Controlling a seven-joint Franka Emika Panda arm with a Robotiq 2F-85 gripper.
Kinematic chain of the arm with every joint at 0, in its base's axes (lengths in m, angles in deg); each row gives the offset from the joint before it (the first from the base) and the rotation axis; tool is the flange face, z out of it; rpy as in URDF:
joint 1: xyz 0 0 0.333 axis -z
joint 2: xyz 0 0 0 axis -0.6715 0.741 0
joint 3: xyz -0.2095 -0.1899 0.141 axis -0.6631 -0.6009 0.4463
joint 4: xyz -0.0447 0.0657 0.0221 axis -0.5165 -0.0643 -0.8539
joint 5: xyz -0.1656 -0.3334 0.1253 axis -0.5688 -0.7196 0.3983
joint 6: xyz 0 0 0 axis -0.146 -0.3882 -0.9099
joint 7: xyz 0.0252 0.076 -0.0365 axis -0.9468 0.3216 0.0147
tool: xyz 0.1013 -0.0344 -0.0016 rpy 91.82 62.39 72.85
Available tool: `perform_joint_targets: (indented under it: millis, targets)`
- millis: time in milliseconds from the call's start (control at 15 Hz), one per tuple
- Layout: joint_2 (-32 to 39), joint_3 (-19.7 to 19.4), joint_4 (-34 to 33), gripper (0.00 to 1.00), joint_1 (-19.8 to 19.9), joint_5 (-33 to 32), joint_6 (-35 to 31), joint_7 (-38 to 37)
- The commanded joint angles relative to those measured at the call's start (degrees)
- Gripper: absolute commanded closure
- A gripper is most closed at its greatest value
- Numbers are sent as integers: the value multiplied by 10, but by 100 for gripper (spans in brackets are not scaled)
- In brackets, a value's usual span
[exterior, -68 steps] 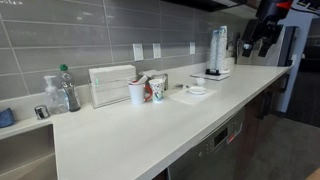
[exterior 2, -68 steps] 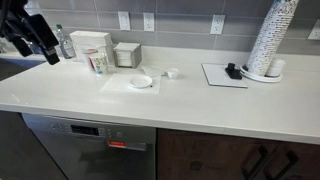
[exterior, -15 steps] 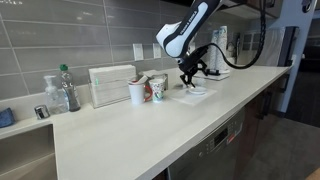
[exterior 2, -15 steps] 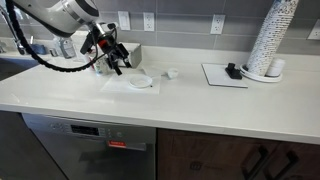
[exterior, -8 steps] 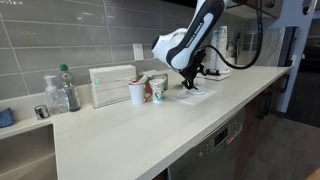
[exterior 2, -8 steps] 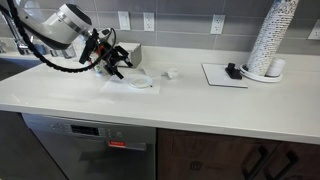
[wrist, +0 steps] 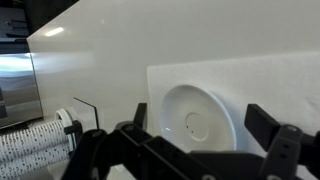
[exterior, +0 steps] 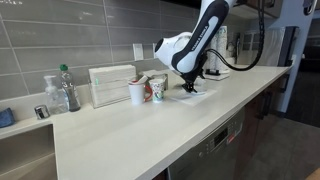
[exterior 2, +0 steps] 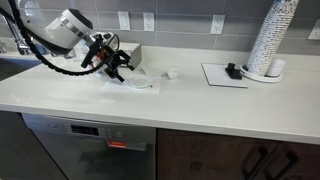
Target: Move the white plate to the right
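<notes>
The white plate (wrist: 200, 122) is a small round dish lying on a flat white sheet (wrist: 270, 80) on the counter. In the wrist view my gripper (wrist: 205, 128) is open, with one black finger on each side of the plate and just above it. In both exterior views the gripper (exterior 2: 122, 68) (exterior: 190, 86) hangs low over the plate (exterior 2: 141, 82) (exterior: 198, 91), and in the first its fingers hide part of the dish. The fingers do not touch the plate.
Two cups (exterior: 137, 93) (exterior: 158, 88), a napkin box (exterior: 110, 85) and a bottle (exterior: 67, 88) stand near the wall. A small white object (exterior 2: 170, 73), a mat with a black item (exterior 2: 232, 72) and a tall cup stack (exterior 2: 270, 40) lie beyond the plate.
The arm came from high at the scene's edge down to the plate. In the last second the gripper dropped lower and closer over the plate. The plate has not moved.
</notes>
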Motion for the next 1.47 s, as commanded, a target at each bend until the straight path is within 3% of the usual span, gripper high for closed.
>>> perform_joint_targets:
  millis: [0, 667, 1200, 1400]
  targets:
    - [8, 4, -9, 0, 8, -8, -17, 15]
    - [44, -4, -37, 0, 29, -39, -124, 81]
    - [73, -14, -62, 0, 32, -25, -131, 74]
    - [75, -14, -63, 7, 38, -19, -145, 72]
